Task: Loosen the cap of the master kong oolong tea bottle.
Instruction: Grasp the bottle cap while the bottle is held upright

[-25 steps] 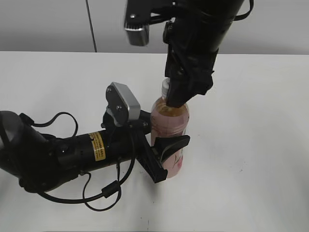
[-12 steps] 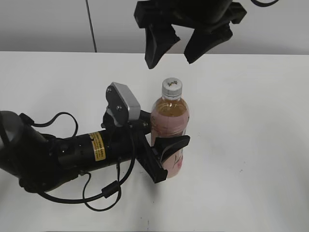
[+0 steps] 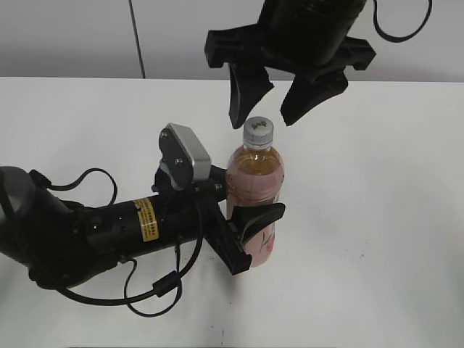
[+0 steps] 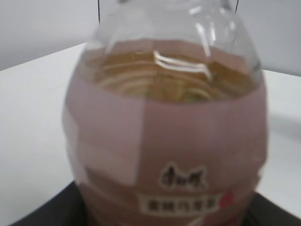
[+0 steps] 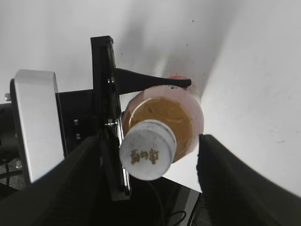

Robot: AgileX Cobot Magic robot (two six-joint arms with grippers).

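Observation:
The master kong oolong tea bottle (image 3: 255, 177) stands upright on the table, amber tea showing above its pink label. It fills the left wrist view (image 4: 169, 141). My left gripper (image 3: 243, 217) is shut on the bottle's body, one black finger in front and one behind. The white cap (image 3: 258, 130) sits on the bottle's neck and is untouched. My right gripper (image 3: 279, 101) is open just above the cap, one finger on each side. In the right wrist view the cap (image 5: 147, 149) lies between the open fingers (image 5: 155, 188), with the bottle's shoulder (image 5: 186, 117) below it.
The white table (image 3: 377, 217) runs to a grey wall at the back. My left arm lies across the table's left front with a loose black cable (image 3: 152, 290) beside it. Its wrist camera (image 3: 185, 154) stands close to the bottle's left.
About two seconds ago my right gripper was shut on the cap. It opened and lifted off, then came back down a little with its fingers turned. The bottle and left gripper have not moved.

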